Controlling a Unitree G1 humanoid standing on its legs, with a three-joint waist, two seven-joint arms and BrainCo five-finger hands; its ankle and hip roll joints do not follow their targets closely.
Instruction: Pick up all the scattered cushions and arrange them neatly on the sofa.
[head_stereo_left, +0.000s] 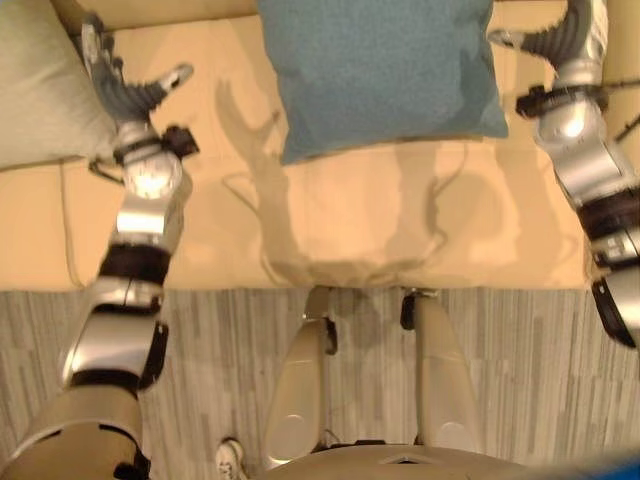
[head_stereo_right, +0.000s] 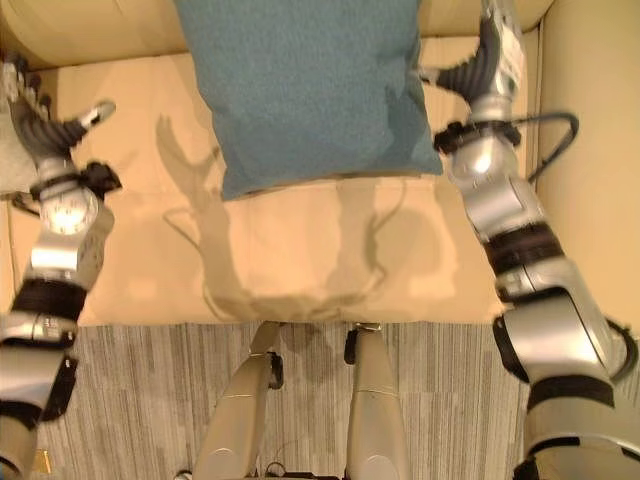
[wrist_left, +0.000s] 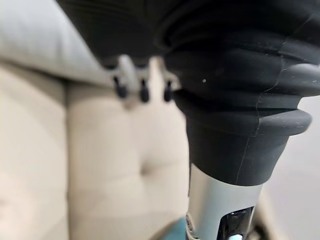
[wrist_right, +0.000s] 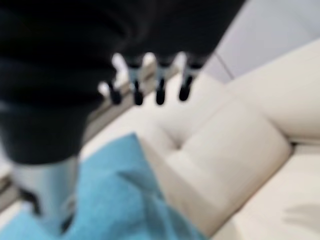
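Observation:
A blue cushion (head_stereo_left: 385, 70) leans against the backrest in the middle of the beige sofa. A pale grey-green cushion (head_stereo_left: 40, 90) rests on the seat at the far left. My left hand (head_stereo_left: 125, 95) hovers between the two cushions, right beside the pale one, open with its thumb spread and nothing in it. Open and empty too, my right hand (head_stereo_right: 490, 60) is raised just off the blue cushion's right edge. In the wrist views, the left hand's fingertips (wrist_left: 142, 90) show against the beige backrest, and the right hand's fingertips (wrist_right: 145, 90) above the blue cushion (wrist_right: 115, 200).
The sofa's right armrest (head_stereo_right: 600, 150) rises close beside my right arm. The tufted backrest (wrist_left: 125, 165) stands behind both hands. Striped grey carpet (head_stereo_left: 220, 350) begins at the seat's front edge, with a white shoe (head_stereo_left: 230, 460) on it.

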